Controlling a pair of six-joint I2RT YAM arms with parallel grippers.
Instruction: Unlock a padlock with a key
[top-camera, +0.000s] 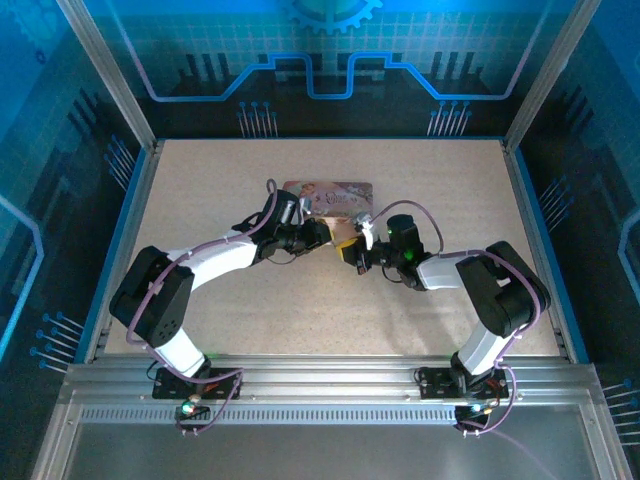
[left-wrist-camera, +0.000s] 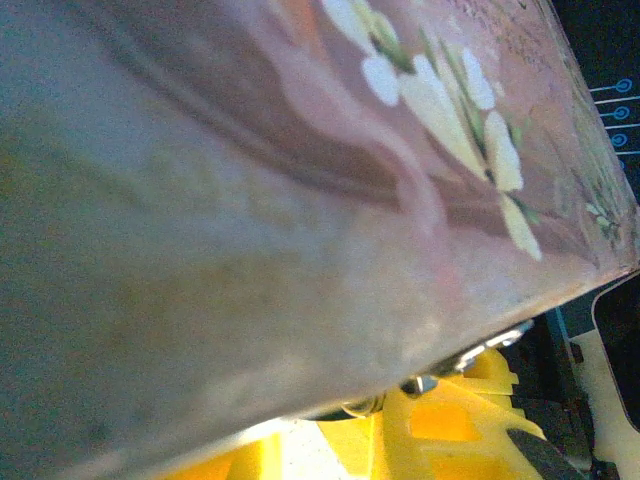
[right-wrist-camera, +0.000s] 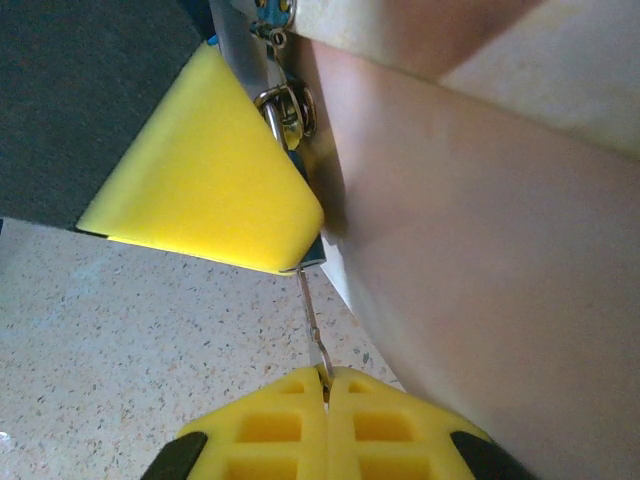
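A: So, how far along?
B: You have the key (right-wrist-camera: 311, 315) clamped in the right gripper (right-wrist-camera: 326, 380), with its tip at the padlock (right-wrist-camera: 285, 108) on the pink tin (right-wrist-camera: 480, 250). I can't tell if it's seated. I judge the turn and shackle release are still to do.
A: Left gripper (top-camera: 322, 232)?
B: Beside the lock. I can't tell its grip.

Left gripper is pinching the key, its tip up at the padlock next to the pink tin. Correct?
Wrong arm. The right wrist view shows the right gripper pinching the key. The rest stands: the key's tip runs up to the padlock, which sits next to the pink tin.
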